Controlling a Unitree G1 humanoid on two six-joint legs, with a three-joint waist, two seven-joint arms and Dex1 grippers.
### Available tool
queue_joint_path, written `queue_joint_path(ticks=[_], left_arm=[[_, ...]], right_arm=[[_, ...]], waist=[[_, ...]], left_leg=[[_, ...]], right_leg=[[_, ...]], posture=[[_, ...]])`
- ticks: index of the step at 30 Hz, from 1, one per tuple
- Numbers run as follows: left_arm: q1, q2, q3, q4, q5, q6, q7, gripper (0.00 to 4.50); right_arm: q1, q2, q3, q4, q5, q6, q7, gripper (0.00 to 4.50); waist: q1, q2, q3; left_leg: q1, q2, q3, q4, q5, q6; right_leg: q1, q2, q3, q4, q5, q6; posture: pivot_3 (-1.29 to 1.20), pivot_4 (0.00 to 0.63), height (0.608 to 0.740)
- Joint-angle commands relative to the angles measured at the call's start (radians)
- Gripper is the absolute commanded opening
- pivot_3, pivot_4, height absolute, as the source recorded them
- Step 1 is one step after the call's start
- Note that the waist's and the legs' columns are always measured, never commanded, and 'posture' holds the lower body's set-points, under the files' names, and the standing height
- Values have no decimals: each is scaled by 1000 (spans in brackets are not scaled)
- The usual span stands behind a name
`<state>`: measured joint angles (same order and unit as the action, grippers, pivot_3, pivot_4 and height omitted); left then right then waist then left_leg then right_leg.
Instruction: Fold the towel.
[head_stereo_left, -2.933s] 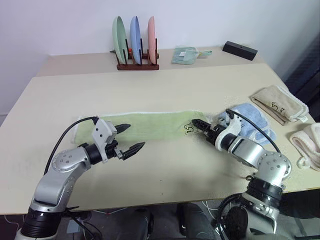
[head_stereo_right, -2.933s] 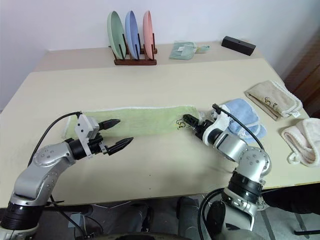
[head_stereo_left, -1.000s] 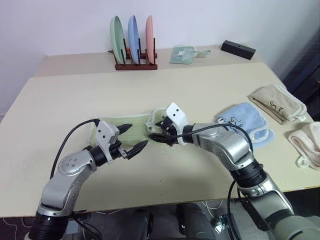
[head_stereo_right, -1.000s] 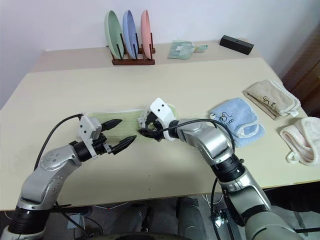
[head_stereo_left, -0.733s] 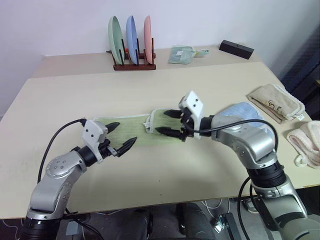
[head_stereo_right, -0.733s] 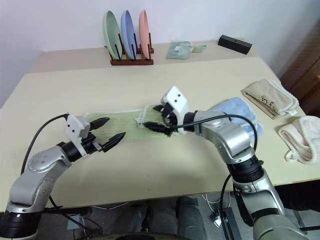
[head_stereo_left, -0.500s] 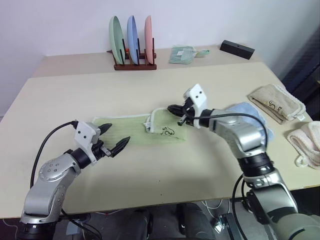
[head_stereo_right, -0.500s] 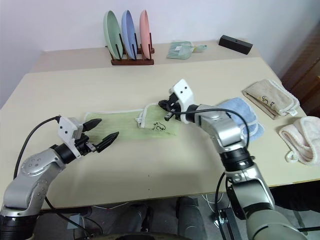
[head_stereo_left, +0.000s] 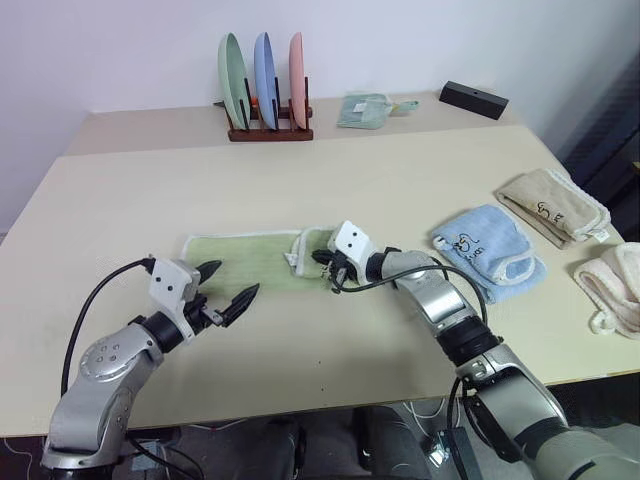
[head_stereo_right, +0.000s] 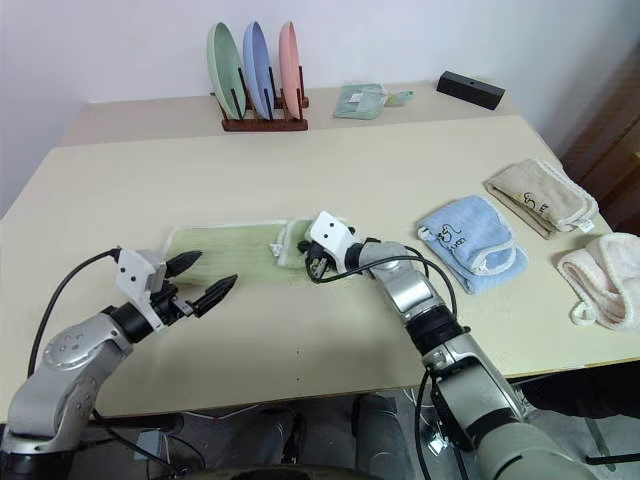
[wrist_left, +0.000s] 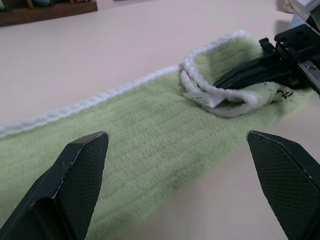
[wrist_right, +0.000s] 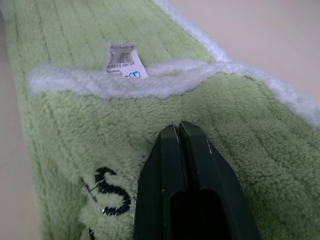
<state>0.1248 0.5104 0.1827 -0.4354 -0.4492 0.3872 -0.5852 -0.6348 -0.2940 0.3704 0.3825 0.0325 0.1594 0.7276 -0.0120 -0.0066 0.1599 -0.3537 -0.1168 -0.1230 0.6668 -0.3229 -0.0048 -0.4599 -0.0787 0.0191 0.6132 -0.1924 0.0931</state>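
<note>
The light green towel lies flat along the table's middle, its right end folded back over itself into a short flap with a white label and dark embroidery showing. My right gripper is shut with nothing between its fingers, and its tips rest on top of that flap. My left gripper stands wide open just in front of the towel's left half. Its fingertips hover apart over the cloth without touching it.
A rack of three plates, a small green cloth and a black box stand at the back. A folded blue towel, a beige one and a pinkish one lie at the right.
The right gripper opened and let go of the towel's folded-over end, lifted, shut, then came down onto the flap. The left gripper drew back to the left, still open.
</note>
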Motion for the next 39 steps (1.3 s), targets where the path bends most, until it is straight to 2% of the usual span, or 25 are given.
queue_joint_path(ticks=[1,3,6,8,12,13,14,18,22,25,28,31,38,39], left_arm=[[14,0,30,-45,-16,1,12,4500],[30,-11,39,-60,-27,11,31,4500],[64,-43,67,-96,-67,44,73,4500],[96,-79,99,-118,-111,81,119,4500],[153,-162,162,-151,-204,171,241,4500],[158,-183,175,-157,-227,193,276,4500],[155,-214,193,-156,-262,227,335,4500],[121,-306,238,-157,-391,306,485,4500],[66,-356,279,-125,-468,339,619,4500],[-46,-403,336,-27,-548,330,742,4500],[-157,-406,371,81,-578,315,808,4500],[-219,-407,385,150,-591,312,851,3642],[-254,-365,362,194,-578,311,807,56],[-256,-359,362,191,-581,306,796,16]], right_arm=[[29,-13,-13,-52,-10,-10,25,33],[16,-23,-49,-108,12,-21,38,33],[-8,-39,-99,-197,66,11,83,809],[-23,-57,-116,-250,82,19,110,1683],[-53,-85,-129,-295,71,6,130,3784],[-58,-88,-129,-296,66,4,130,4236],[-63,-92,-124,-294,56,-11,134,4455],[-74,-89,-110,-275,34,-41,139,4455],[-72,-81,-97,-263,9,-68,137,4455],[-63,-69,-90,-273,-1,-68,130,4455],[-47,-67,-86,-288,-15,-70,123,4455],[-32,-73,-88,-309,-24,-68,114,4500],[7,-96,-103,-369,-29,-33,95,4500],[12,-99,-103,-376,-29,-28,95,4500]], waist=[[0,0,0],[0,0,0],[0,0,0],[-1,0,1],[-1,0,1],[0,0,1],[1,0,0],[6,-1,1],[3,-1,1],[4,-1,1],[5,-1,1],[6,-2,0],[5,-2,0],[5,-2,0]], left_leg=[[0,0,0,0,0,0],[0,0,0,0,0,0],[-2,0,0,0,0,0],[-2,0,0,0,0,0],[-1,0,0,0,0,0],[-1,1,0,0,0,0],[-1,1,0,0,0,0],[-1,0,0,1,0,0],[-1,0,-1,1,0,0],[-1,0,-1,1,0,-1],[0,0,-1,1,1,-1],[-1,0,-1,1,1,-1],[-1,0,-1,1,1,-1],[-1,0,-1,1,1,-1]], right_leg=[[0,0,0,0,0,0],[0,0,0,0,0,0],[-1,0,0,0,0,0],[-1,0,0,0,0,0],[-1,0,0,0,0,0],[-1,0,0,0,0,0],[-1,0,0,0,0,0],[0,0,0,0,0,0],[0,0,0,0,0,0],[0,0,0,0,0,0],[0,0,0,0,0,0],[0,0,0,0,0,0],[0,0,0,0,0,0],[0,0,0,0,0,0]], posture=[[0,150,733],[0,150,733],[0,150,733],[0,150,733],[0,150,733],[0,150,733],[0,150,733],[0,150,733],[0,150,733],[0,150,733],[0,150,733],[0,150,733],[0,150,733],[0,150,733]])
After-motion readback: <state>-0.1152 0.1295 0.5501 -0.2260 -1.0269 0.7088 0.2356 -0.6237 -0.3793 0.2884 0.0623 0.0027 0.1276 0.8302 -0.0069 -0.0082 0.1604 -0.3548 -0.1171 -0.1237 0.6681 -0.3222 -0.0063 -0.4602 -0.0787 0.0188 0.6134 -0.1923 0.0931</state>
